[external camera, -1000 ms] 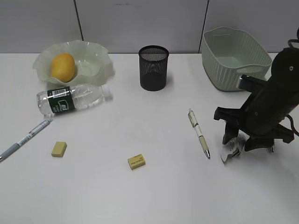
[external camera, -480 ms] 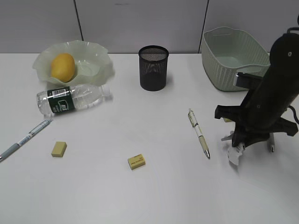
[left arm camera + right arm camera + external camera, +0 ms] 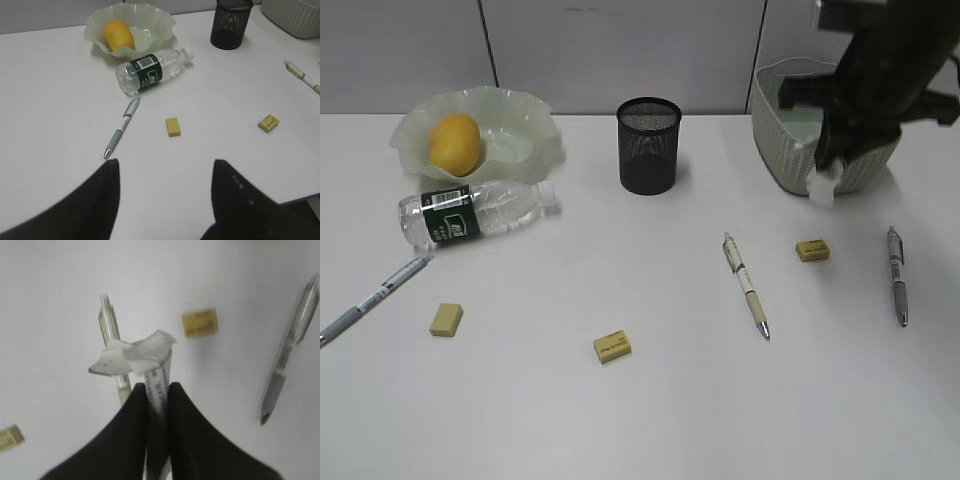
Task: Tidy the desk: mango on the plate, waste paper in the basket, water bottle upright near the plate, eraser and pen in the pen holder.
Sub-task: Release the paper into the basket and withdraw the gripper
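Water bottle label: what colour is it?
Dark green on the water bottle; clearest in the left wrist view.

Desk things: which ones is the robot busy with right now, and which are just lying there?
Busy right now: right gripper, shut on the waste paper, held up by the basket.
Just lying there, waiting: water bottle on its side; three pens; three erasers; pen holder; mango already in the plate.

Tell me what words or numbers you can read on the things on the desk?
None can be read.
Clear plastic bottle with dark green label: white barcode patch, print too small.
Crumpled white paper in the right hand: grey marks, blurred.
Small yellow eraser: faint print, blurred.
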Controlling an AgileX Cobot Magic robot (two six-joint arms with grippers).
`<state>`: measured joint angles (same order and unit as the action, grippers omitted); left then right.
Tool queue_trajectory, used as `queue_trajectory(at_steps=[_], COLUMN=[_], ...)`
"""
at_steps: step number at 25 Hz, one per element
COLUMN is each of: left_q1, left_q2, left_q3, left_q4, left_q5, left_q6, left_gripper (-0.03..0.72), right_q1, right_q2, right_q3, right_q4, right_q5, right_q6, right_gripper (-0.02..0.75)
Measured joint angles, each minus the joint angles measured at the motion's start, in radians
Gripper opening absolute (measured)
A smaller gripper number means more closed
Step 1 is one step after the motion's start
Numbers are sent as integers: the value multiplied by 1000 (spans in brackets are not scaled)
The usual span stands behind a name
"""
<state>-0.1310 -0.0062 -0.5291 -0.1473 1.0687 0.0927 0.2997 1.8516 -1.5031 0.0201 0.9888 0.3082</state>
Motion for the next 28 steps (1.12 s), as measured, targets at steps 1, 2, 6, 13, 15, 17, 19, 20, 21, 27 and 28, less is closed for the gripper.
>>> queue_trajectory(at_steps=[1, 2, 6, 13, 15, 17, 19, 20, 21, 27, 28], left_q1=[0, 0, 0, 0, 0, 0, 0, 0, 0, 0, 0], left_q2=[0, 0, 0, 0, 0, 0, 0, 0, 0, 0, 0], left_q3=[0, 0, 0, 0, 0, 0, 0, 0, 0, 0, 0], left_q4=[0, 0, 0, 0, 0, 0, 0, 0, 0, 0, 0], left_q5=[0, 0, 0, 0, 0, 0, 0, 0, 0, 0, 0], left_q6=[0, 0, 0, 0, 0, 0, 0, 0, 0, 0, 0], left_gripper=[445, 445, 440, 438, 437, 436, 435, 435, 435, 435, 435], right_q1=[0, 0, 0, -18, -30, -44, -57, -64, -71, -91, -91], right_q2=[0, 0, 0, 59, 105, 158, 208, 234, 260, 350, 356], right_q3=[-53, -104, -239, -269, -269, -269, -269, -269, -269, -269, -269], right_q4=[-29, -65, -247, -430, -445, -450, -452, -453, -453, -438, -438], right_q5=[0, -4, -76, -270, -311, -348, -385, -400, -410, -423, -427], right_q6=[0, 2, 42, 130, 143, 149, 154, 159, 164, 192, 192], right_gripper=[106, 106, 106, 113, 115, 118, 123, 125, 130, 264, 319])
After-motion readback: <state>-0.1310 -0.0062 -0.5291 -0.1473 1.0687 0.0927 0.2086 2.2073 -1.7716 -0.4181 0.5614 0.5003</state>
